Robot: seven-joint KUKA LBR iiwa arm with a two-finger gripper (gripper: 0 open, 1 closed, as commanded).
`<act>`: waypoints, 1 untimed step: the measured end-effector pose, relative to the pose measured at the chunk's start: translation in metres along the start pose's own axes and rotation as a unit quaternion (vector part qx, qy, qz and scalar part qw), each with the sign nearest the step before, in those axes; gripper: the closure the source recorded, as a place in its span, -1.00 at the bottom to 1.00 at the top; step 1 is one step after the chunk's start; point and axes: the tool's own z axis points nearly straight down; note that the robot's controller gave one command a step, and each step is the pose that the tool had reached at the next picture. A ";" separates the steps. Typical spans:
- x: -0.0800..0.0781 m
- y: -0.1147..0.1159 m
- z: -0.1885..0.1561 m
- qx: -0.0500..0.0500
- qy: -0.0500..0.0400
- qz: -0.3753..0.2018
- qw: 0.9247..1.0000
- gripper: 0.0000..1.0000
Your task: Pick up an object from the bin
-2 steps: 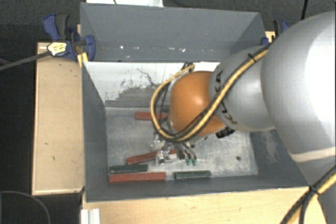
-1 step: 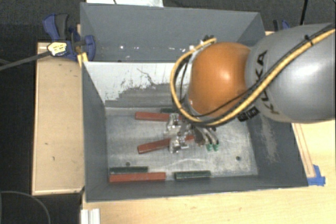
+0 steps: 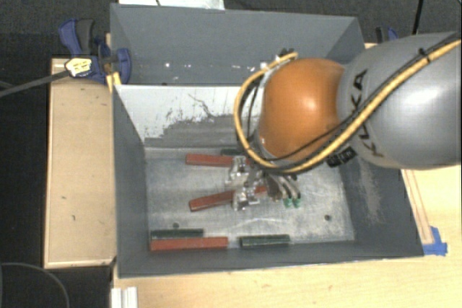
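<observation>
My gripper (image 3: 244, 192) hangs low in the middle of the bin, its metal fingers just below the orange cover. Its tips stand at the right end of a reddish-brown flat stick (image 3: 210, 202) that lies slanted on the bin floor. A second reddish-brown stick (image 3: 208, 160) lies a little further back, to the upper left of the gripper. Small green-tipped pieces (image 3: 291, 203) show just right of the fingers. Whether the stick is between the fingers I cannot tell.
Along the bin's front wall lie a long red bar (image 3: 189, 244), a dark green bar (image 3: 177, 233) just above it and another dark green bar (image 3: 264, 242) to the right. The arm and orange cover hide the bin's right middle.
</observation>
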 end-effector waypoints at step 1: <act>-0.003 -0.070 -0.141 0.001 -0.002 -0.090 0.996 1.00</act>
